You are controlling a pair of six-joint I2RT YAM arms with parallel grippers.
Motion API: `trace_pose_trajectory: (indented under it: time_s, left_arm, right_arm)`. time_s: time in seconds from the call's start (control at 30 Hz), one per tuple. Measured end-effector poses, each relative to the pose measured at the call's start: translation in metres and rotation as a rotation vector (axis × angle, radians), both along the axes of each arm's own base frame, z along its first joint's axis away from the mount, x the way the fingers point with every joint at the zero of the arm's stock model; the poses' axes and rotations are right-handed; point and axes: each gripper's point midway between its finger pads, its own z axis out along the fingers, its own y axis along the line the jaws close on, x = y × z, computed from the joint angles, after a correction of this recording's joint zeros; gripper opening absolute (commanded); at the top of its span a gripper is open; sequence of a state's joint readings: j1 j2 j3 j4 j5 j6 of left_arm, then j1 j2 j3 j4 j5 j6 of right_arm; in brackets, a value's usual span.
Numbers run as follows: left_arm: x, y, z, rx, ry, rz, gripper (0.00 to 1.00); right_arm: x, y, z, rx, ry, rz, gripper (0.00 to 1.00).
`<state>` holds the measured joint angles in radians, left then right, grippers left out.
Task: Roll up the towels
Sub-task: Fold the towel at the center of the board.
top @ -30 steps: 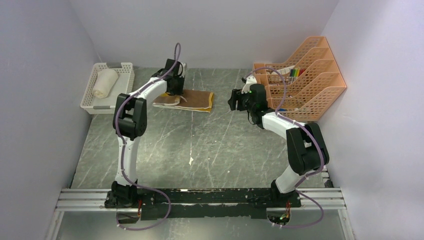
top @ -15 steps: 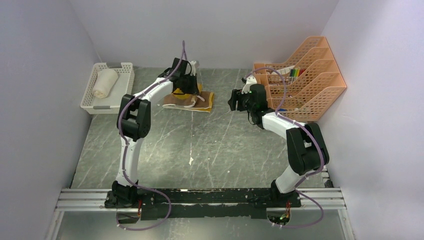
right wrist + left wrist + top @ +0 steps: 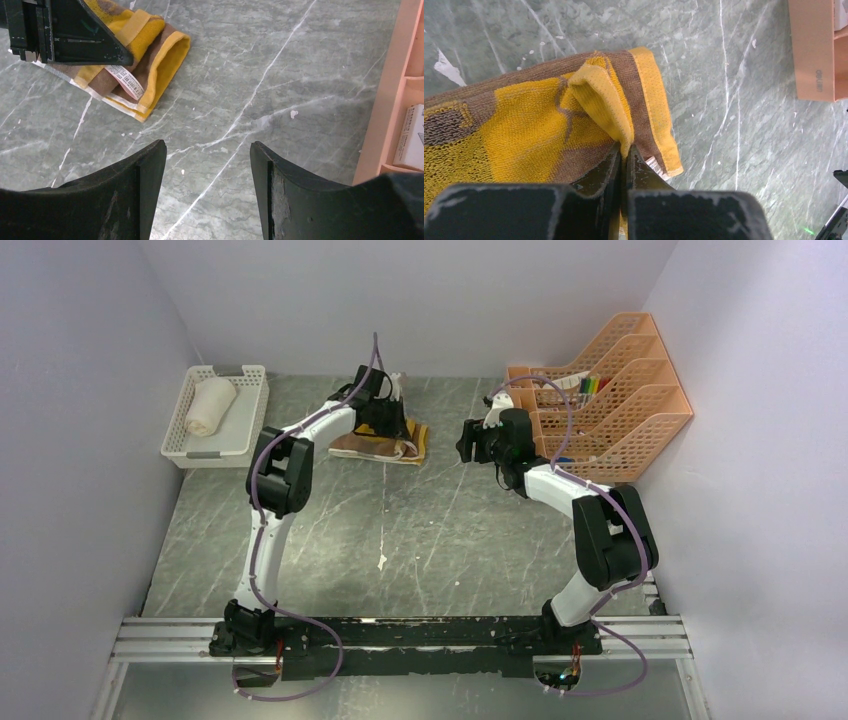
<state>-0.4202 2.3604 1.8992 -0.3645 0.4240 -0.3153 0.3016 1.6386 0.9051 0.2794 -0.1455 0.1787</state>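
At mid-frame right, the right gripper hangs with fingers spread wide, holding nothing. Just left of it, the left gripper is pinched tight on a raised fold of the brown towel. Upper left, the white towel lies rolled in a basket.

Grey marbled surface. White basket, far left, holding one rolled cream towel. Brown towel, mustard-edged, far centre, with left tool over it. Right tool nearby, clear of cloth. Orange file rack, far right.
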Motion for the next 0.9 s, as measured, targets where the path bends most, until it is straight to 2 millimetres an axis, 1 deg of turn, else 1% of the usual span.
trace_pose_trajectory:
  time_s: [0.07,0.17,0.4,0.47,0.5,0.57,0.6,0.63,0.67,0.73,0.77,0.83,0.9]
  left_arm:
    - [-0.001,-0.002,0.0,-0.01,0.009,0.006,0.15]
    - [0.001,-0.005,0.003,-0.03,0.014,0.02,0.2]
    - [0.006,-0.009,0.009,-0.066,0.015,0.052,0.24]
    - [0.007,-0.01,0.01,-0.073,0.016,0.059,0.27]
    - [0.007,-0.011,0.01,-0.077,0.017,0.063,0.29]
    - [0.008,-0.012,0.011,-0.083,0.017,0.066,0.4]
    - [0.008,-0.012,0.011,-0.085,0.019,0.069,0.49]
    - [0.008,-0.013,0.012,-0.088,0.02,0.07,0.63]
    - [0.008,-0.014,0.012,-0.09,0.018,0.068,0.67]
    - [0.007,-0.016,0.013,-0.094,0.021,0.069,0.71]
    - [0.006,-0.017,0.013,-0.095,0.021,0.069,0.79]
    - [0.006,-0.019,0.014,-0.097,0.016,0.065,0.82]
    - [0.006,-0.02,0.015,-0.098,0.012,0.063,0.82]
  right_arm:
    - [0.0,0.0,0.0,-0.001,0.001,0.0,0.63]
    - [0.0,0.0,0.0,0.0,0.001,0.001,0.63]
    - [0.0,0.0,0.0,0.0,0.001,0.001,0.63]
    - [0.0,0.0,0.0,-0.001,0.001,0.001,0.64]
    - [0.0,0.0,0.0,-0.001,0.001,0.001,0.64]
    - [0.0,0.0,0.0,-0.001,0.001,0.001,0.64]
    - [0.0,0.0,0.0,-0.001,0.001,0.001,0.64]
    - [0.0,0.0,0.0,-0.001,0.001,0.001,0.64]
    - [0.0,0.0,-0.001,-0.001,0.002,0.001,0.64]
    - [0.0,0.0,-0.001,-0.001,0.003,0.001,0.64]
    - [0.0,0.0,-0.002,-0.002,0.005,0.001,0.64]
    - [0.0,0.0,-0.005,-0.003,0.011,0.001,0.65]
    - [-0.001,0.0,-0.008,-0.006,0.019,0.001,0.65]
